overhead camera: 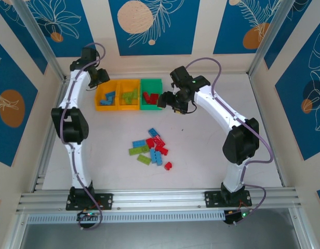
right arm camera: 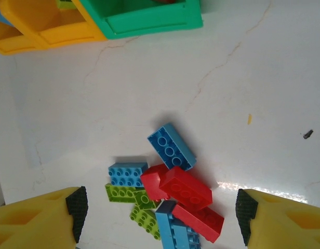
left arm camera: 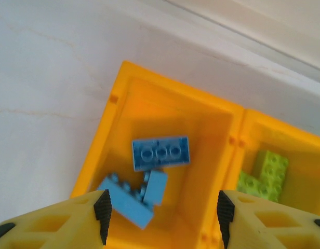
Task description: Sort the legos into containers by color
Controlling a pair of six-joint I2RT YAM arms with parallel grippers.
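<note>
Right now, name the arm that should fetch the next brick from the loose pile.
Right. The right pincer, open and empty, sits nearer the loose pile, and its camera faces the bricks. The left pincer, also open, hangs over the far-left yellow bin, farther away.

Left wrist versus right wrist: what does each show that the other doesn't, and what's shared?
Left wrist: the open left gripper, and the blue bricks lying inside the left bin. Right wrist: the open right gripper, the loose pile of red, blue and green bricks, the green bin. Shared: the left bin and the middle bin, both orange-yellow, and the white table.
</note>
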